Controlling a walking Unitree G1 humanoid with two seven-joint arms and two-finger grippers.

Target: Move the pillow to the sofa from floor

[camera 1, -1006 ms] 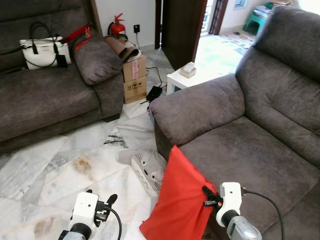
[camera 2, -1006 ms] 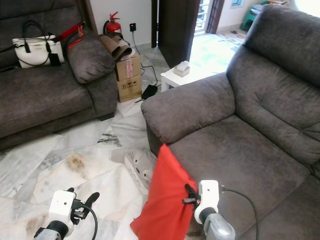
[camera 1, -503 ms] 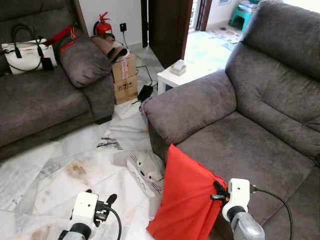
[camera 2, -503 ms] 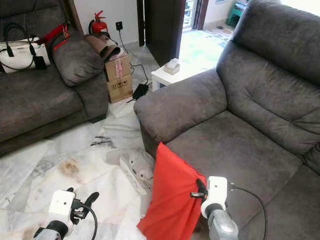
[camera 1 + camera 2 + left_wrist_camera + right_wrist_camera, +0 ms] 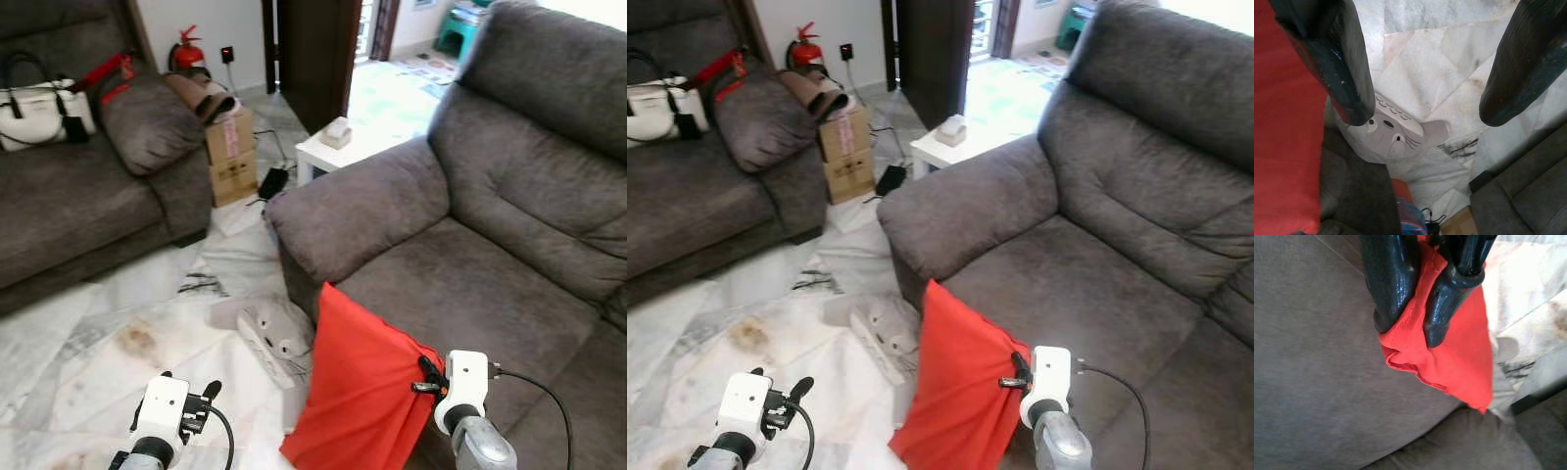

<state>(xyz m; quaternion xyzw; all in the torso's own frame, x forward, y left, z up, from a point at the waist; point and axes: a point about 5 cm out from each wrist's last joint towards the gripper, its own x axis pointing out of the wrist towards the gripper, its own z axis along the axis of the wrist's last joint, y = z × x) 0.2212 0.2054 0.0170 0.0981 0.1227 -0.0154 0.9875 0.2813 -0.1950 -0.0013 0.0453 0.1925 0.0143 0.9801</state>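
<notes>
Right gripper (image 5: 1413, 330) pinched shut on a corner of the red pillow (image 5: 358, 392), which hangs against the front edge of the grey sofa (image 5: 470, 284), lower part off the seat. Left gripper (image 5: 201, 399) low over the marble floor (image 5: 98, 343), fingers (image 5: 1344, 63) spread wide, holding nothing. Grey cat-face cushion (image 5: 269, 328) lies on the floor beside the sofa. Cardboard boxes (image 5: 230, 157) closed, print unreadable. Versus 0.5 s ago: grip unchanged, camera has shifted; pillow sits in much the same place.

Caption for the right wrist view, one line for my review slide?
Right gripper pinching a corner of the red pillow above the grey sofa seat.
</notes>
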